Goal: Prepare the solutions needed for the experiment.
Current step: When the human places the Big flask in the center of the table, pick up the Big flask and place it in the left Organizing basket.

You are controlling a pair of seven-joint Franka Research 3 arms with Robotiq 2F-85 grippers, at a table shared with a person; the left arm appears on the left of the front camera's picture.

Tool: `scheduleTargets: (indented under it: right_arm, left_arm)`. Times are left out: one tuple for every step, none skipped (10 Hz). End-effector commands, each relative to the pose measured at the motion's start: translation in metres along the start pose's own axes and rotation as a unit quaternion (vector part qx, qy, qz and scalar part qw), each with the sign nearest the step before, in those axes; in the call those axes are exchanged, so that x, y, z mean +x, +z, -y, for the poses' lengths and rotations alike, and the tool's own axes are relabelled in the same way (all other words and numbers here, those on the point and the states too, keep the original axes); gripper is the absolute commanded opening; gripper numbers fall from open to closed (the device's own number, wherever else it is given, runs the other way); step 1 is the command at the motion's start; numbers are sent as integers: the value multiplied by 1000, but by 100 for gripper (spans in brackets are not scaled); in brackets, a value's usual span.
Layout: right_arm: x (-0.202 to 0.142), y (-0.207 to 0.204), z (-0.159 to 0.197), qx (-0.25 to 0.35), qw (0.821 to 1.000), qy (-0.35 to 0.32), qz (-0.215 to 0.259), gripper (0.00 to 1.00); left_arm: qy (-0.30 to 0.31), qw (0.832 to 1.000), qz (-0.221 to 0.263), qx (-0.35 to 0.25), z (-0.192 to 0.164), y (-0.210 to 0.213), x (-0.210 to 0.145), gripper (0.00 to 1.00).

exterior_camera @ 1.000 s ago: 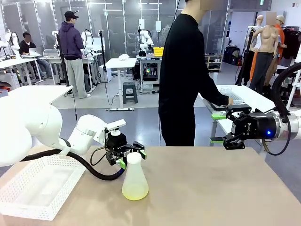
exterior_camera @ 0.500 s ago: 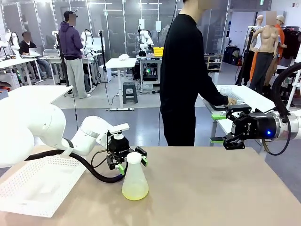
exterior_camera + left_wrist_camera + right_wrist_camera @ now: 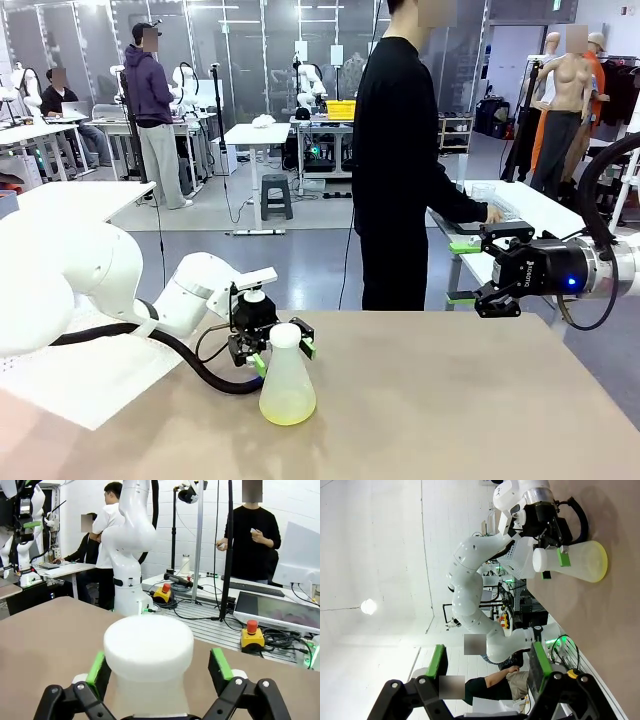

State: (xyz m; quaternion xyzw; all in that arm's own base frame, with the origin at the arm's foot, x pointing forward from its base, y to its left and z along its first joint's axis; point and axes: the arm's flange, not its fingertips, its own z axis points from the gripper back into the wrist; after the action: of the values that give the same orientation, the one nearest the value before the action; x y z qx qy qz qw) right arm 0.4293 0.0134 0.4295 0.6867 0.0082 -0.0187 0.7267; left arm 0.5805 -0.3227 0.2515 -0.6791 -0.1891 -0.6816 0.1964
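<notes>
A translucent white conical flask [image 3: 287, 372] stands upright on the tan table [image 3: 450, 400], with a shallow layer of pale yellow-green solution [image 3: 287, 406] in its bottom. My left gripper [image 3: 279, 345] is open around the flask's neck [image 3: 148, 650]. Its green pads [image 3: 97, 667] stand on either side of the neck with a gap on each side. My right gripper [image 3: 462, 270] hangs open in the air over the table's far right edge, holding nothing. From the right wrist view, past the open right gripper [image 3: 488, 666], the flask [image 3: 580, 560] and the left gripper [image 3: 553, 555] appear sideways.
A white mesh basket [image 3: 85, 375] lies at the table's left, under my left arm. A person in black [image 3: 400, 160] stands behind the far edge, one hand [image 3: 490, 214] on another table to the right. Open tabletop stretches right of the flask.
The white basket has tipped. The person has stepped a little right. My left gripper sank slightly along the flask's neck; the right arm has not moved.
</notes>
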Motion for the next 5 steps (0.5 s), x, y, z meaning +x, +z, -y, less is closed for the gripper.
scheduleTargets:
  right_arm:
    - [-1, 0, 0, 0, 1000, 1, -1, 83]
    - [-1, 0, 0, 0, 1000, 1, -1, 83]
    - [-1, 0, 0, 0, 1000, 1, -1, 83]
    - [-1, 0, 0, 0, 1000, 1, -1, 83]
    - [-1, 0, 0, 0, 1000, 1, -1, 83]
  left_arm:
    - [-11, 1000, -3, 7, 4, -10, -1, 100]
    - [-3, 1000, -6, 3, 6, -11, 0, 100]
    - [-4, 1000, -11, 0, 7, -12, 3, 100]
    - [-8, 1000, -17, 1, 8, -14, 9, 100]
    - [0, 1000, -22, -2, 9, -15, 12, 100]
